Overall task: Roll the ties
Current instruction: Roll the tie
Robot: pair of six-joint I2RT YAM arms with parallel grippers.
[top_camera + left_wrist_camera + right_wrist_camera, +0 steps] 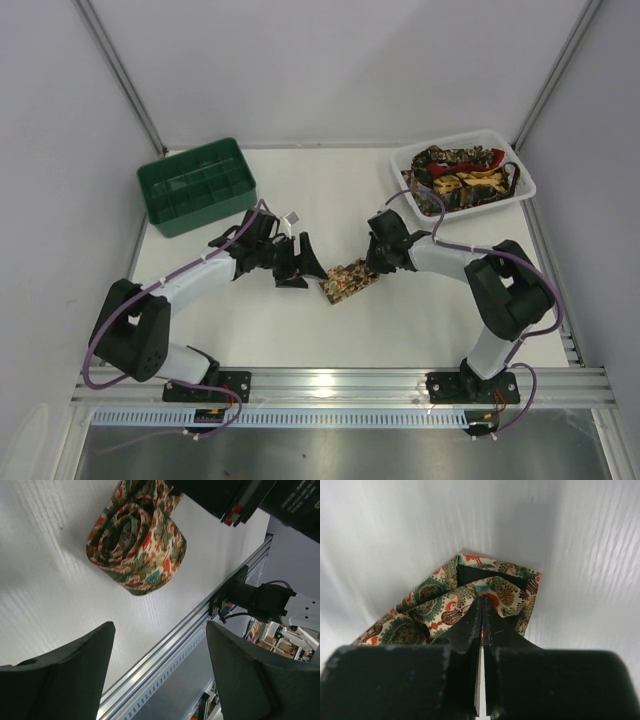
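In the top external view, a cream fabric necktie (pixel 348 281) with a busy green, red and brown paisley print lies as a short bundle on the white table (pixel 300 330), between the two arms. Its long axis runs from lower left to upper right. The left gripper (pixel 297 262) stands just beside the bundle's left end, and the right gripper (pixel 377 263) sits on its right end. Both are close, each to its own end. A dark green compartmented plastic crate (pixel 197 186) stands well apart at the far left. A white plastic tray (pixel 528 183) at the far right holds more ties (pixel 460 170).

In the left wrist view, the necktie (pixel 135 542) shows as a tight spiral roll with its coiled face turned towards the camera. It lies straight ahead of the left gripper (pixel 159 645), whose fingers are spread wide and clear of the cloth. An aluminium rail (pixel 175 647) crosses below.

In the right wrist view, the right gripper (pixel 481 611) has its fingers pressed together, and their tips appear to pinch the loose flat part of the necktie (pixel 427 602) near its pointed, dark-lined end.

The coming move probably has the right gripper let go of the tail and take a fresh hold of the necktie.
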